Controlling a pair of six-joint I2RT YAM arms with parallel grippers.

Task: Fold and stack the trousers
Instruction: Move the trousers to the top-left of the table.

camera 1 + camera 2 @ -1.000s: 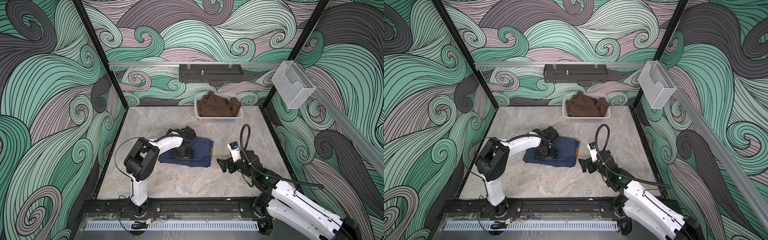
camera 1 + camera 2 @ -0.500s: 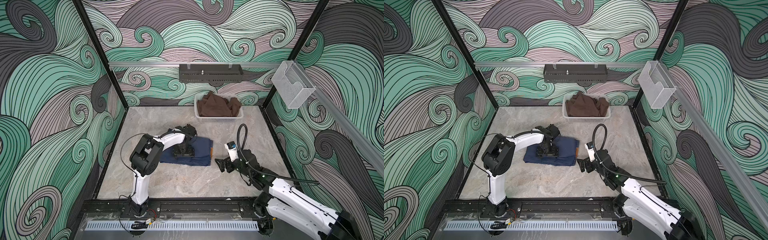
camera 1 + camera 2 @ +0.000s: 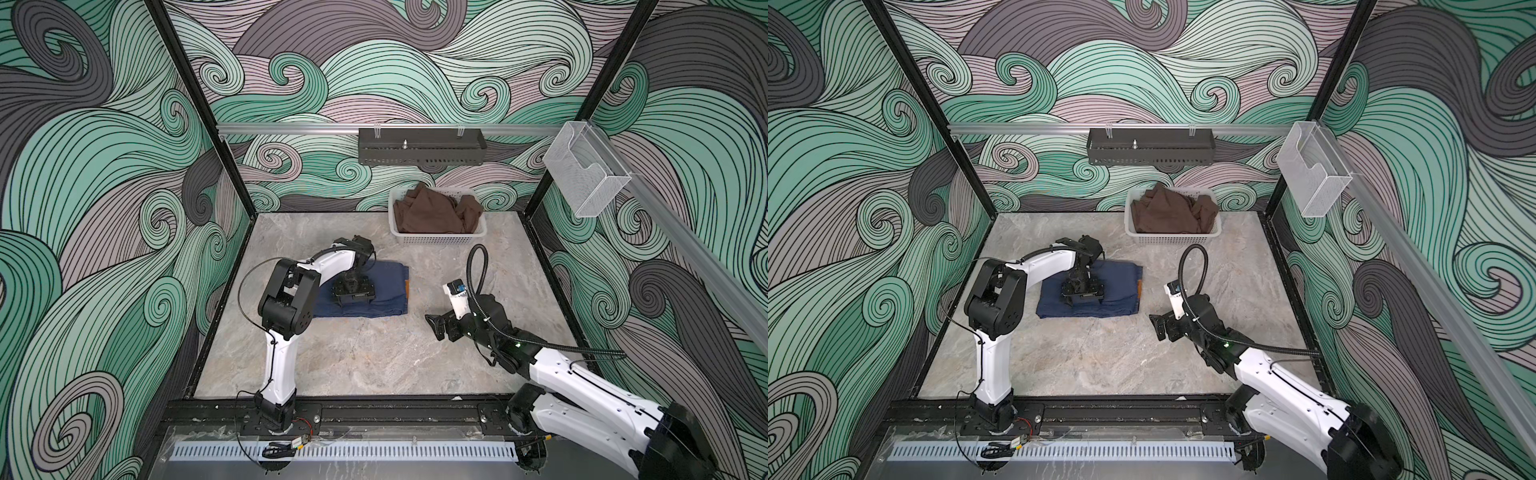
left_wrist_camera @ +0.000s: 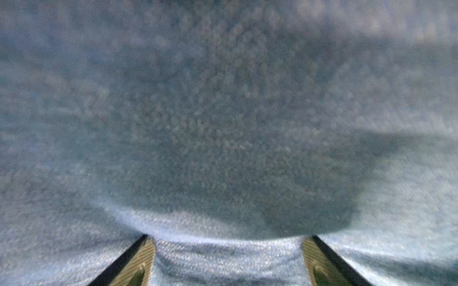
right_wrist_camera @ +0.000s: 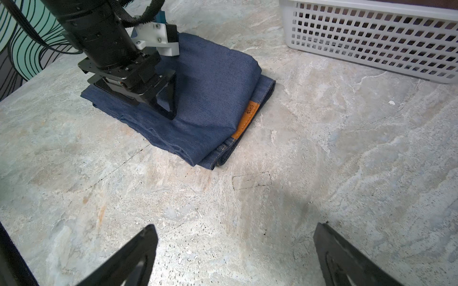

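Trousers [image 3: 388,286] lie folded at table [image 3: 374,365] centre; left gripper [image 4: 228,250] rests on top, fingers spread, sliding them toward the back left. Right gripper [image 5: 235,237] hovers empty at their 3 o'clock, fingers spread, keeping clear.

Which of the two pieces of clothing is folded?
The dark blue trousers, a flat folded rectangle on the table. The brown garment lies crumpled in the white basket.

Honestly, nothing readable here. The only thing with any marking is the orange-tan patch [image 5: 247,118] on the folded jeans [image 5: 210,81]. In the right wrist view there's a small stamped logo or a bit of lettering on it, but it's way too blurry to make out. In both top views it's just an orange sliver.
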